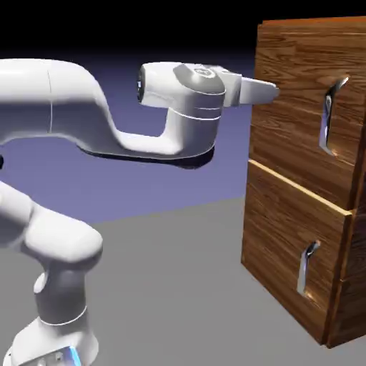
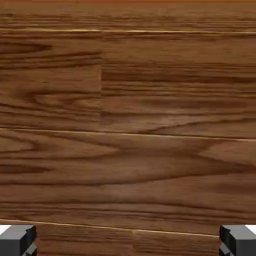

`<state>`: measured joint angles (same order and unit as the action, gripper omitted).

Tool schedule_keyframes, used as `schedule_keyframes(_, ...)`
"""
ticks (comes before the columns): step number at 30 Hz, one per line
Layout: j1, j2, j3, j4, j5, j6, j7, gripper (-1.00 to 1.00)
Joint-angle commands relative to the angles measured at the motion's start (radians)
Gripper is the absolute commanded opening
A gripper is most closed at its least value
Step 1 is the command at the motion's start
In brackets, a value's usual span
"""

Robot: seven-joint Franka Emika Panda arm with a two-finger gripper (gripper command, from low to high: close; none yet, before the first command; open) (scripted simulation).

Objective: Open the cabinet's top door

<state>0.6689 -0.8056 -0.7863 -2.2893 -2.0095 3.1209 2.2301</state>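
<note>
The cabinet (image 1: 304,179) fills the right side of the exterior view, a tall box of reddish-brown wood grain standing on the grey table (image 1: 171,286). Its top door (image 1: 300,107) takes up the upper front panel, at about 2 o'clock from the frame's centre, and sits flush with the cabinet, shut. A long curved silver handle (image 1: 329,118) runs down the door's right part. Below it, at about 4 o'clock, the lower panel (image 1: 293,250) carries a shorter curved handle (image 1: 307,268).

The white arm (image 1: 86,114) comes in from 9 o'clock and reaches level toward the cabinet. The gripper (image 1: 268,89) points at the top door's left edge, about halfway down, well to the left of the long handle. Whether its tips touch the wood cannot be told from this angle.

In the hand view, wood grain (image 2: 128,125) fills the frame from edge to edge, with no handle showing. The two grey fingertips (image 2: 17,240) sit at 7 and 5 o'clock, far apart at the frame's bottom corners: the jaws are spread wide with nothing between them.
</note>
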Motion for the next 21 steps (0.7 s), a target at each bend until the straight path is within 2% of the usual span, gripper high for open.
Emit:
schedule_keyframes(1, 0.014, -0.005, -0.017, 0.011, -0.044, 0.002, 0.032, 1.00)
schedule_keyframes(18, 0.256, -0.092, -0.306, 0.203, -0.783, 0.033, 0.580, 1.00)
schedule_keyframes(21, 0.298, -0.084, -0.336, 0.232, -0.803, 0.028, 0.594, 1.00)
